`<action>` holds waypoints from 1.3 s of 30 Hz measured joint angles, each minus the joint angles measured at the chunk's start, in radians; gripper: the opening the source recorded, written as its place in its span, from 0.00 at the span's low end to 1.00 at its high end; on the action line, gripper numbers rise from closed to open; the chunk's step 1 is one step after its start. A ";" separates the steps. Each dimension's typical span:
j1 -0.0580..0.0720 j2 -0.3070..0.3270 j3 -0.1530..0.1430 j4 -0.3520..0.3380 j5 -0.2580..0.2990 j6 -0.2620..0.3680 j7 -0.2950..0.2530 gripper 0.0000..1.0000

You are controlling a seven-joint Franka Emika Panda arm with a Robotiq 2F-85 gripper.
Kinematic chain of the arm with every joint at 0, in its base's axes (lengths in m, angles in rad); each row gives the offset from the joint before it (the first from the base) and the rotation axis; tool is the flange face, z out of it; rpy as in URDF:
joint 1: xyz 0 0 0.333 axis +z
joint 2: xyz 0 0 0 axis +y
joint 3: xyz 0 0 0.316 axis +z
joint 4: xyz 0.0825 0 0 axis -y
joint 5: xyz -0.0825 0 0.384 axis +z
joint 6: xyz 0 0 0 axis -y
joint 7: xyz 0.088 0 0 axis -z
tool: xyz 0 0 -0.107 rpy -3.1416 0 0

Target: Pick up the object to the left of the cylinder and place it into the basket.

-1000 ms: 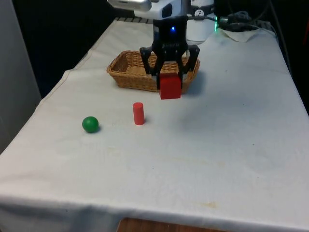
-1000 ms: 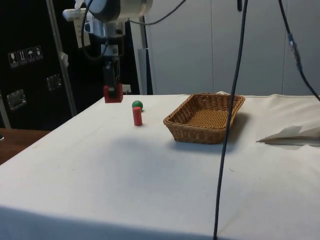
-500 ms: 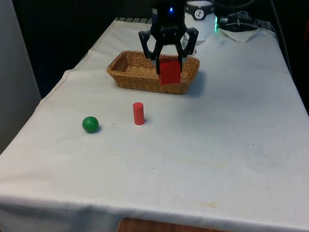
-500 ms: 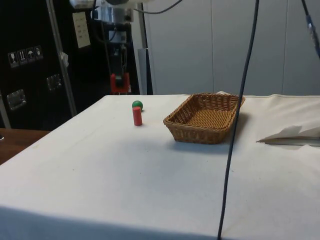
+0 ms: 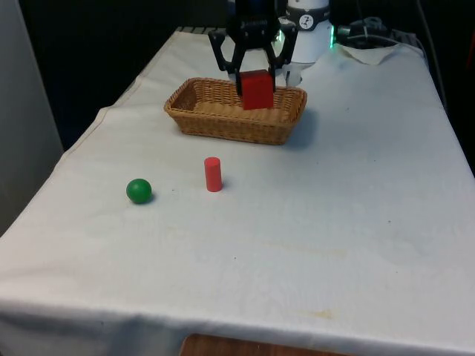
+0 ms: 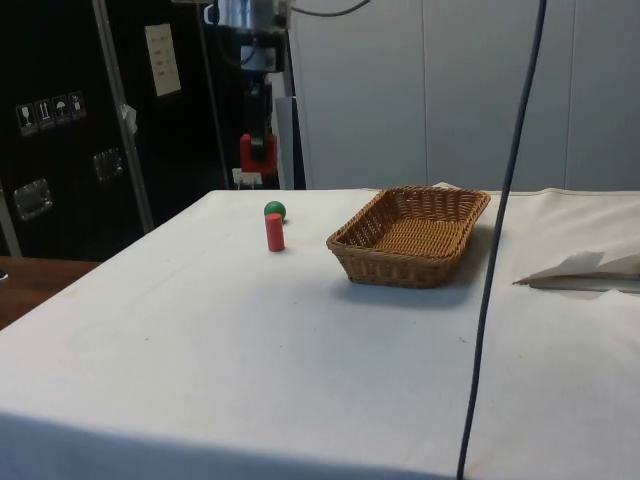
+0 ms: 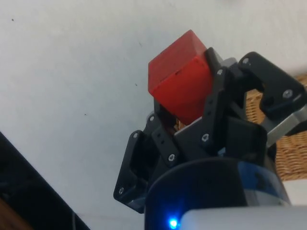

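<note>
My gripper (image 5: 257, 74) is shut on a red cube (image 5: 257, 90) and holds it high above the table. In the front view the cube overlaps the far rim of the wicker basket (image 5: 223, 122). In the side view the cube (image 6: 257, 152) hangs to the left of the basket (image 6: 385, 255), roughly above the green ball (image 6: 274, 210) and the upright red cylinder (image 6: 274, 231). The wrist view shows the cube (image 7: 180, 81) between the fingers (image 7: 218, 91), over white cloth, with the basket (image 7: 293, 143) off to one side. The green ball (image 5: 138, 190) lies at the front view's left of the cylinder (image 5: 213, 174).
White cloth covers the table (image 5: 334, 222). Crumpled white material (image 6: 585, 270) lies beyond the basket at the side view's right. A black cable (image 6: 490, 280) hangs down close to the side camera.
The gripper has risen with the red cube and carried it away from the front camera, towards the basket; in the side view it moved up and to the right.
</note>
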 measured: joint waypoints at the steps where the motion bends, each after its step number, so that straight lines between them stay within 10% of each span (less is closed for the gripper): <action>1: 0.000 -0.015 -0.002 -0.016 -0.006 0.004 -0.001 0.00; 39: -0.002 -0.262 -0.086 -0.273 -0.095 0.059 -0.080 0.00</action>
